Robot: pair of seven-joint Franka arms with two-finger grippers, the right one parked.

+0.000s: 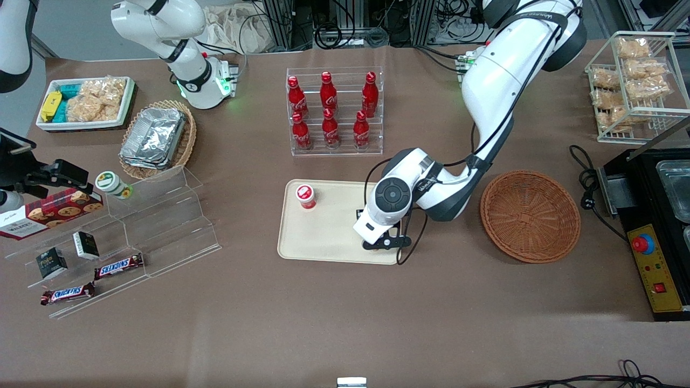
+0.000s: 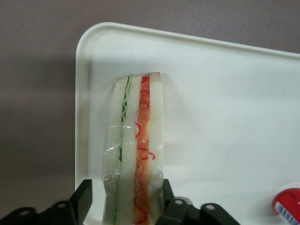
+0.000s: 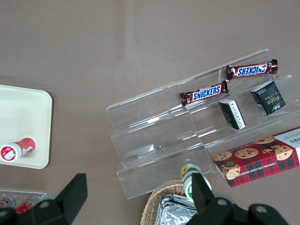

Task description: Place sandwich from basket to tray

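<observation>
The sandwich [image 2: 136,140], pale bread with a green and a red-orange filling layer in clear wrap, stands on its edge on the beige tray [image 2: 225,117] close to a rounded corner. My gripper [image 2: 126,190] is open around its nearer end: one finger [image 2: 85,192] stands a little apart from the bread and the other finger [image 2: 167,190] is against it. In the front view the gripper [image 1: 384,243] is low over the tray [image 1: 323,231] at the corner nearest the empty reddish-brown basket [image 1: 531,215], and it hides the sandwich there.
A small red-capped bottle [image 1: 306,196] lies on the tray. A rack of red cola bottles [image 1: 334,110] stands farther from the front camera. An acrylic step shelf [image 1: 135,226] with snacks is toward the parked arm's end. A black control box [image 1: 657,231] is beside the basket.
</observation>
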